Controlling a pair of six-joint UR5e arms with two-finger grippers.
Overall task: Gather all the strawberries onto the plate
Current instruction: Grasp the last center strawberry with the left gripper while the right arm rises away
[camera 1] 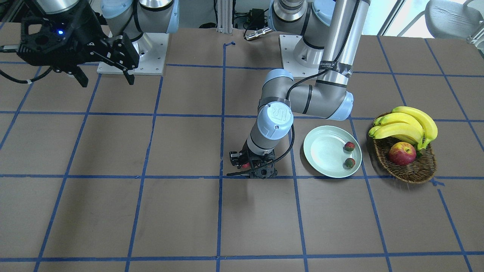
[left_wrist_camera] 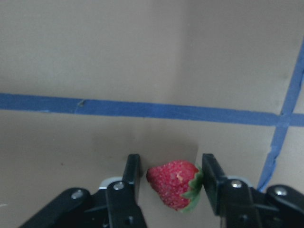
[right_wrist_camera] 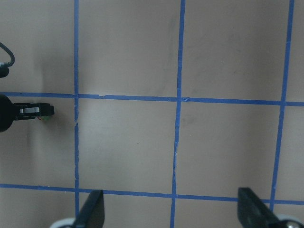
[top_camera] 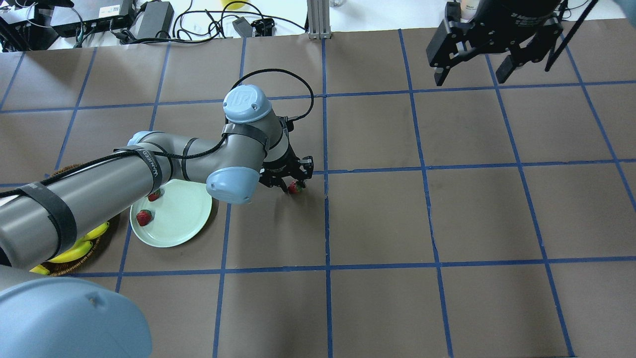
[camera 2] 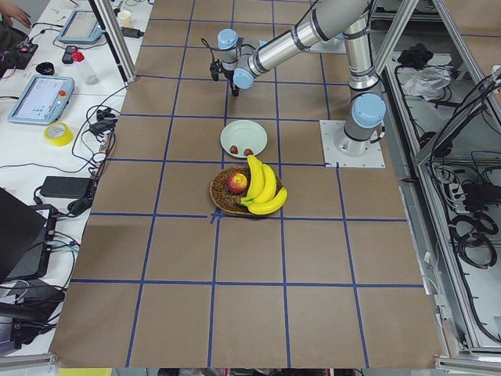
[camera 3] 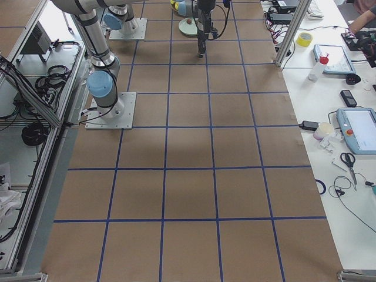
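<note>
Robotics lab: tape-gridded table (camera 2: 235, 313), aluminium framing (top_camera: 317, 17), teach pendants (camera 2: 41, 99).

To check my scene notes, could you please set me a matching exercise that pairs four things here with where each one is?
Things:
1. apple
2. two strawberries
3. third strawberry
4. right gripper

Places:
A. between the left gripper's fingers
B. in the basket
C. on the plate
D. held high above the table, open

Pairs: 1-B, 2-C, 3-A, 4-D.
</note>
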